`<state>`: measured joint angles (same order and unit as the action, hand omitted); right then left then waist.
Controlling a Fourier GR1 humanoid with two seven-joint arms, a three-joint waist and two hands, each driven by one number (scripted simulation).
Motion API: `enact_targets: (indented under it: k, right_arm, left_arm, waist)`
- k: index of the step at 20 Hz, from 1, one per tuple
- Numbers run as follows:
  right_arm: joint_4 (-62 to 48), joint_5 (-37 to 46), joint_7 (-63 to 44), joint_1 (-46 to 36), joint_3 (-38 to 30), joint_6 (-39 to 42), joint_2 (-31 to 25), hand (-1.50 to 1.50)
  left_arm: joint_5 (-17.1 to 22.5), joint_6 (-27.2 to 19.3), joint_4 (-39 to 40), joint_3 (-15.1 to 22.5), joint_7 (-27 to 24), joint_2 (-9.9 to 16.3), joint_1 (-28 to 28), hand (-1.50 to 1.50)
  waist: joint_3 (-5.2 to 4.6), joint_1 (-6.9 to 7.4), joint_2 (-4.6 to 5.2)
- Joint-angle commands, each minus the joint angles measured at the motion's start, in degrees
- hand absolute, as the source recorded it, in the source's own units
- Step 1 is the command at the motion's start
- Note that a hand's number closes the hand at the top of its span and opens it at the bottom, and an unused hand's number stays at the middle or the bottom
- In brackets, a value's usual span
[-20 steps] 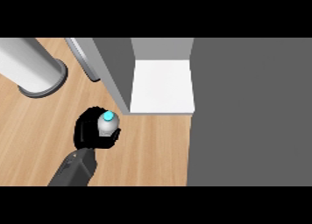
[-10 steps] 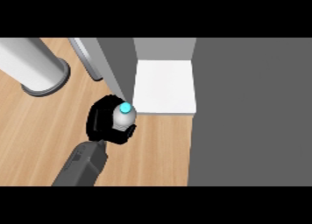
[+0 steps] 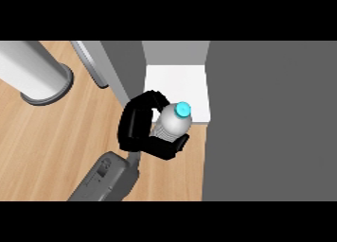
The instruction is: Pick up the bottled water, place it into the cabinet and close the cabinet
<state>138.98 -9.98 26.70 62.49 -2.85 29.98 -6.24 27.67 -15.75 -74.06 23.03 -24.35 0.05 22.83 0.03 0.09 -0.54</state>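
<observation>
Advancing since earlier: hand (image 3: 140,127) carrying bottled water (image 3: 173,120) closer to cabinet (image 3: 177,90) | hand: curling around bottle, at shelf's front edge above desk (image 3: 45,146) | step: placing | next: pushing it inside, releasing

My black left hand (image 3: 140,130) is curling round a pale grey bottled water (image 3: 172,124) that is wearing a bright cyan cap (image 3: 182,109). My forearm (image 3: 105,179) is showing dark grey. The counter (image 3: 52,142) is showing light wood grain; the cabinet (image 3: 269,118) is showing grey with a white shelf (image 3: 177,85).
</observation>
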Motion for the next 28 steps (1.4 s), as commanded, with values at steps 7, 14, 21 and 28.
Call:
enact_targets:
  k: [7,14,21,28]
  right_arm:
    - [8.51,-7.01,-7.04,-0.53,-3.26,-0.39,-1.6,-1.5]
    - [8.02,-9.32,-8.51,-2.82,-6.32,0.32,-2.87,-1.5]
    - [8.44,-7.99,-6.67,-0.09,-5.58,1.91,0.11,-1.5]
    - [3.75,-11.91,-6.35,-5.2,-10.14,2.4,-2.03,-1.5]
  left_arm:
    - [0.76,-27.27,-5.95,10.41,8.92,-0.05,13.41,1.5]
    - [-0.55,-30.55,2.4,7.63,10.86,-0.04,21.39,1.5]
    - [-0.01,-30.81,8.77,7.8,11.16,-0.02,24.48,1.5]
    - [-0.83,-27.85,19.71,5.16,6.2,-0.03,25.76,1.5]
  waist:
    - [-0.05,-1.63,0.6]
    - [-0.06,-1.62,0.81]
    - [-0.07,-2.03,0.65]
    - [-0.05,-1.76,0.84]
